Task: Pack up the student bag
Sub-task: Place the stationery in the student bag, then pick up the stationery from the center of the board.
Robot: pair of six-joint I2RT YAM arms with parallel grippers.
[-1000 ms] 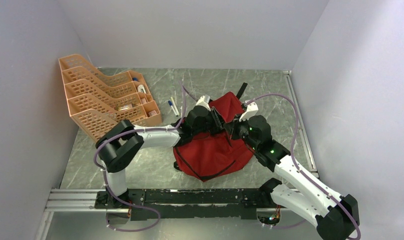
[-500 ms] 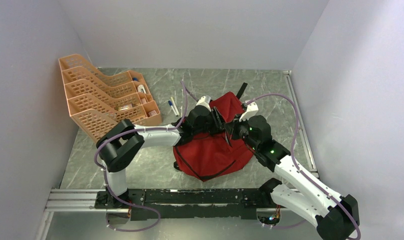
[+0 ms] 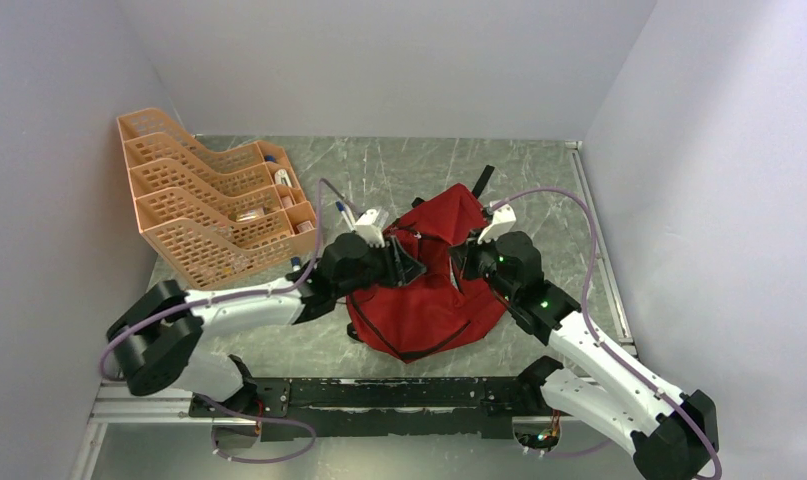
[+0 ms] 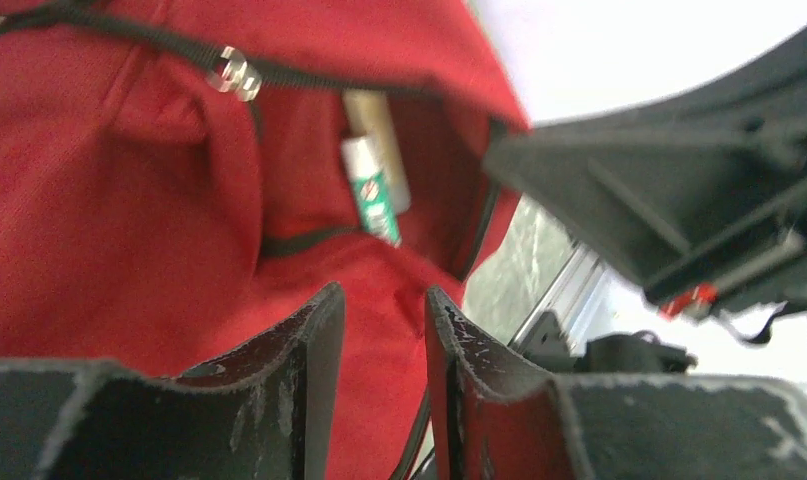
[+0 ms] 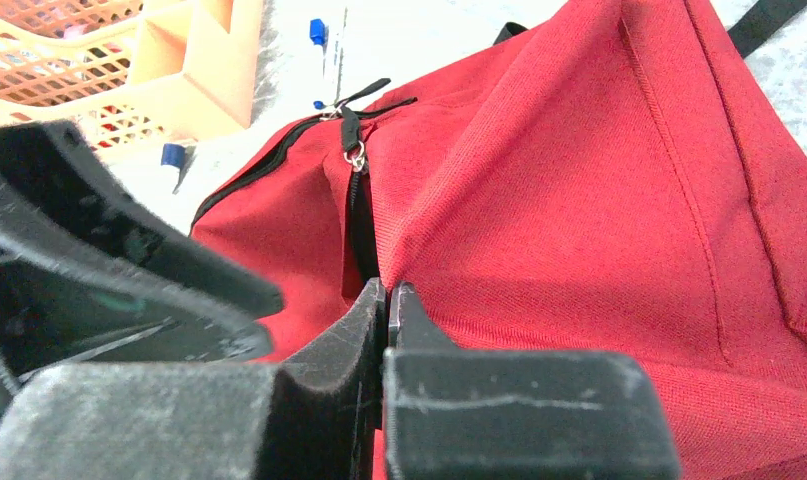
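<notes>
One pinch — right gripper (image 5: 387,292) clamps student bag (image 5: 579,200); left gripper (image 4: 382,297) parted.

The student bag (image 3: 424,300) gapes; right fingers (image 5: 339,345) crowd its rim.

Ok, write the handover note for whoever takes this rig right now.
Left gripper: fingers apart, empty, just outside the student bag opening.
Right gripper: fingers shut on the bag's fabric beside the zipper, holding the mouth up.
Done: a white-and-green tube lies inside the bag.
Left: the orange tray rack holds small items, blue-capped pens lie on the table beside it, and the bag is unzipped.
</notes>
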